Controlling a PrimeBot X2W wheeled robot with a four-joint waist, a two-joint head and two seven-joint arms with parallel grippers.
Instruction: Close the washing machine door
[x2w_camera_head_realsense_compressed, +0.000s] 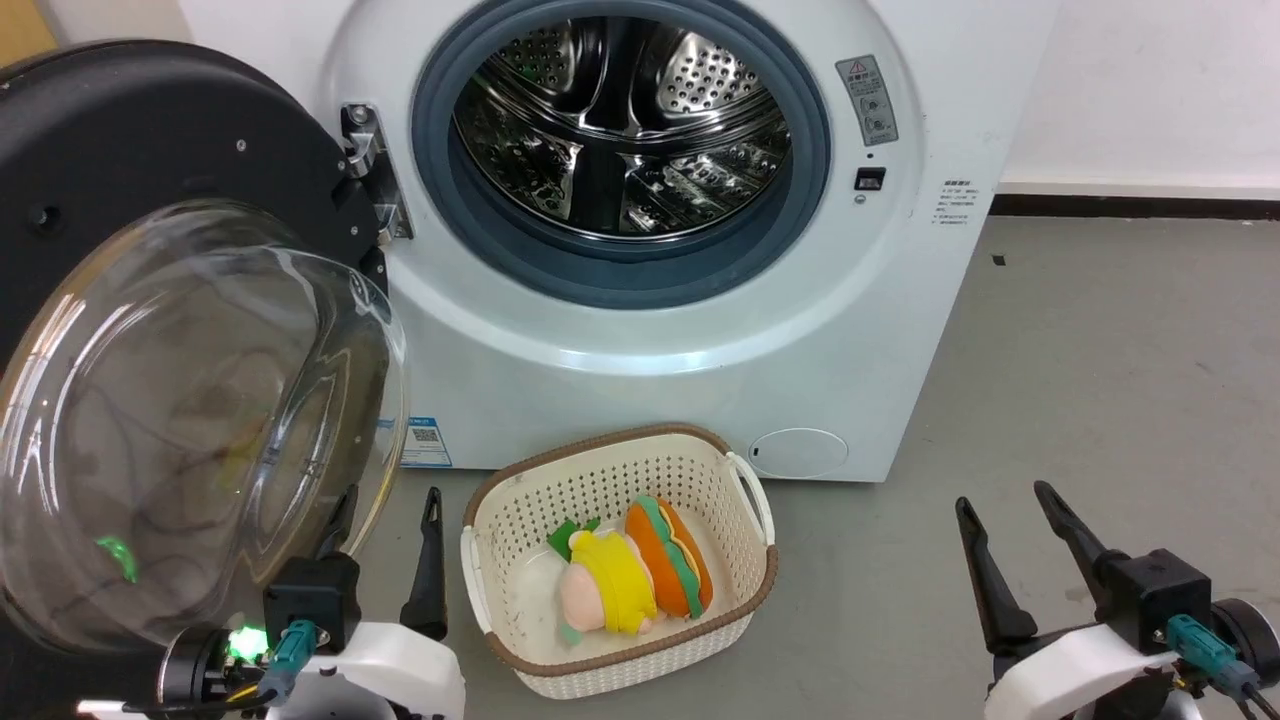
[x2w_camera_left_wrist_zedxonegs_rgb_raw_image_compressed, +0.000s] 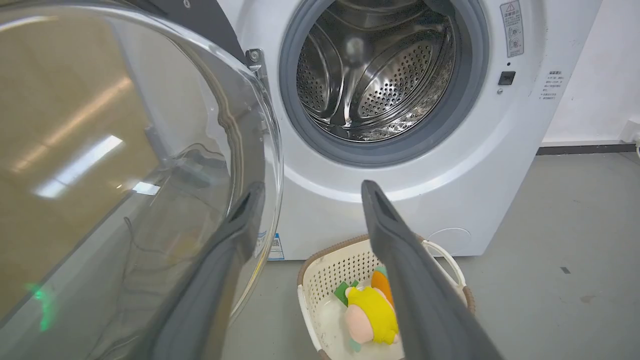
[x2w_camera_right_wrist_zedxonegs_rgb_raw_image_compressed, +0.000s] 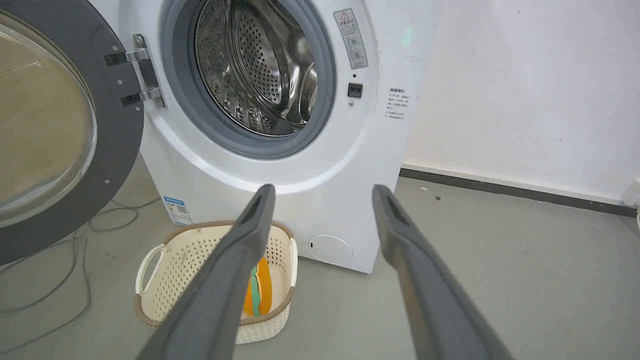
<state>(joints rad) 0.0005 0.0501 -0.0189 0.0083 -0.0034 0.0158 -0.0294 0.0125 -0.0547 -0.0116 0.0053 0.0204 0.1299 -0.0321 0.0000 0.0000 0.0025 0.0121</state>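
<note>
- Far left: washing machine door (x2w_camera_head_realsense_compressed: 190, 400), large and round, with a wide black rim and a bulging clear glass bowl at its centre. It is swung fully open and hangs on the metal hinge (x2w_camera_head_realsense_compressed: 372, 165) at the left edge of the opening.
- Left gripper (x2w_camera_head_realsense_compressed: 388, 495), two long dark fingers, low and just right of the door. The jaws are spread wide and hold nothing. One finger shows through the edge of the glass bowl; I cannot tell whether it touches the glass.
- Small blue sticker (x2w_camera_head_realsense_compressed: 425, 442) low on the machine front, beside the glass bowl.
- Cream perforated plastic basket (x2w_camera_head_realsense_compressed: 620, 480) with a brown woven rim, on the grey floor (x2w_camera_head_realsense_compressed: 1100, 380) right in front of the machine. Inside lie a yellow and pink plush toy (x2w_camera_head_realsense_compressed: 615, 585) and an orange and green plush toy (x2w_camera_head_realsense_compressed: 672, 555), touching.
- Centre: washing machine (x2w_camera_head_realsense_compressed: 650, 340), a white front-loading box. The perforated steel drum (x2w_camera_head_realsense_compressed: 620, 120) is exposed, ringed by a grey rubber gasket (x2w_camera_head_realsense_compressed: 810, 170). No laundry can be seen in the drum.
- Round white cap (x2w_camera_head_realsense_compressed: 797, 452) low on the front, right of the basket.
- Right gripper (x2w_camera_head_realsense_compressed: 1000, 495), lower right and well apart from the machine. Its fingers are fully parted, with nothing between them.
</note>
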